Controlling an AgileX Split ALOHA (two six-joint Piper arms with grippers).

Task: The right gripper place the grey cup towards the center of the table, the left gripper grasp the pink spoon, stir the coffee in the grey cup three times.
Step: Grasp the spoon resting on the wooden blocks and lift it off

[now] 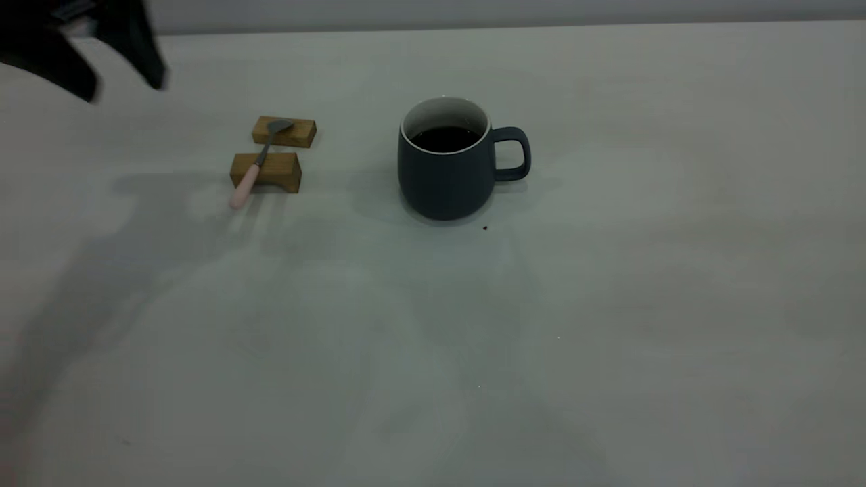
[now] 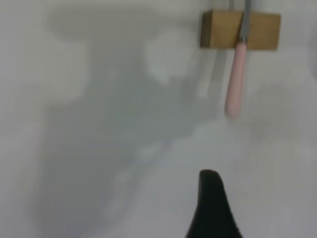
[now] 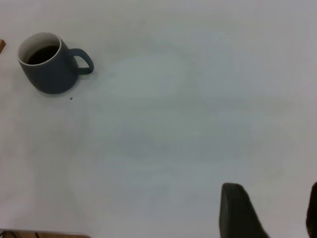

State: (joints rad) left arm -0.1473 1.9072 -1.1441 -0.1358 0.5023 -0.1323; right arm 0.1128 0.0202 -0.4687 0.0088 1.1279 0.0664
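The grey cup [image 1: 446, 176] stands upright near the middle of the table [image 1: 609, 304], its handle pointing right, with dark coffee [image 1: 445, 138] inside. To its left the pink spoon [image 1: 254, 169] lies across two wooden blocks, its bowl on the far block and its pink handle overhanging the near one. My left gripper [image 1: 125, 91] hovers open at the far left corner, well away from the spoon [image 2: 237, 84]; only one of its fingers [image 2: 212, 198] shows in the left wrist view. My right gripper [image 3: 275, 198] is open and empty, far from the cup [image 3: 49, 74].
The far wooden block [image 1: 284, 132] and the near one [image 1: 266, 172] sit left of the cup. A tiny dark speck [image 1: 485, 228] lies just in front of the cup. Bare tabletop stretches to the front and right.
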